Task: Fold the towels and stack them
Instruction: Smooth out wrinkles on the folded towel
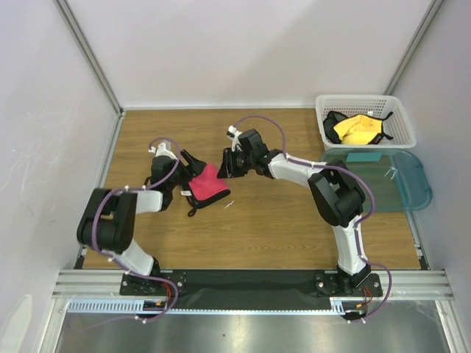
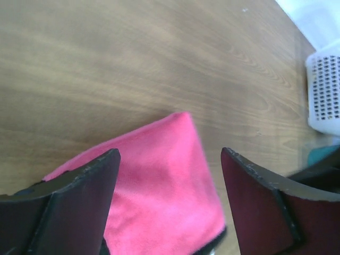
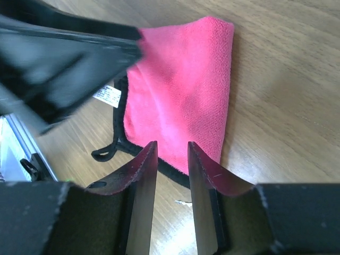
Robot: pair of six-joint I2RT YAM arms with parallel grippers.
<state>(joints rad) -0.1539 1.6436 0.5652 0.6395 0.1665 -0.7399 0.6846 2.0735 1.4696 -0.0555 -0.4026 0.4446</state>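
Two arms reach in over the wooden worktop [image 1: 294,220] toward one pink-red towel [image 1: 207,185]. Farthest left, the left arm [image 1: 110,220] rises from its base and turns to the right. The left jaws stand wide apart at the towel's left side. From the left wrist view their dark inner faces frame the cloth, one on each side, with nothing clamped between them. The towel lies flat on the wood below.

That towel sits left of the worktop's middle, between the two sets of jaws, pink face up, with black edging along its border. A white label [image 3: 108,95] and a thin black loop [image 3: 106,151] stick out on the side nearest the left jaws. A small pale scrap [image 1: 229,204] lies on the wood just beside the towel's lower right corner.

The right jaws hang at the towel's upper right corner, at the end of the right arm [image 1: 335,195], which stretches leftward across the worktop. From the right wrist view they stand a narrow gap apart above the black-edged border. The cloth shows flat through the gap and is not pinched.

At the far right corner a white lattice basket [image 1: 366,98] holds a bunched yellow towel [image 1: 358,129], with black cloth showing beside it. A teal translucent tub [image 1: 413,184] sits just in front of the basket. Whether the two touch I cannot tell.
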